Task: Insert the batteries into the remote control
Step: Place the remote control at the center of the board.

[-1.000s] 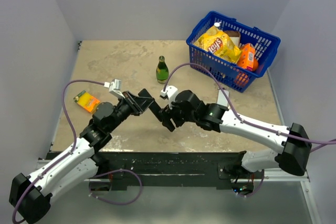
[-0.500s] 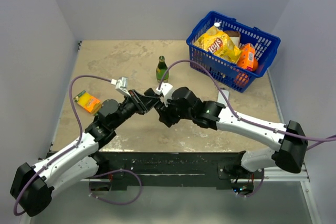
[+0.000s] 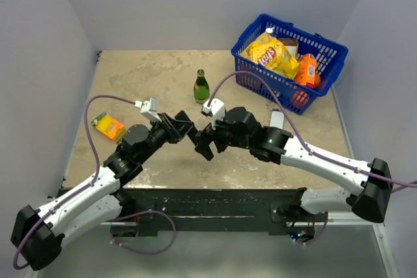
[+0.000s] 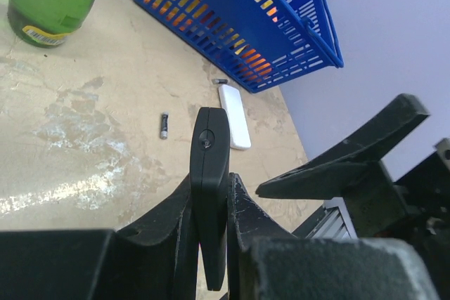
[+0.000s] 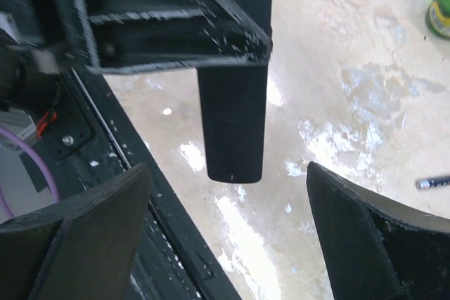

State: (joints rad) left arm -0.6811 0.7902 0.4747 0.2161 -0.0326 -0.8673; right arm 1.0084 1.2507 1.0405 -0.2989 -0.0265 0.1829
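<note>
Now L fingers (image 4: 172,223) clench remote (image 4: 209,138) aloft, well apart from blue basket (image 4: 232,26); R fingers (image 5: 358,237) gape round its free end. Batteries lie on table (image 4: 84,159) near basket. Prob best: R closes square, w/o twisting remote.

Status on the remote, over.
Left gripper shut on remote control. Right gripper open, jaws either side of its free end. Two batteries lying on table, untouched.

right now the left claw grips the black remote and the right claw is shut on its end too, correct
No. The left claw grips the remote control, but the right claw is open: the right wrist view shows its fingers spread either side of the remote's end, clear of it.
</note>
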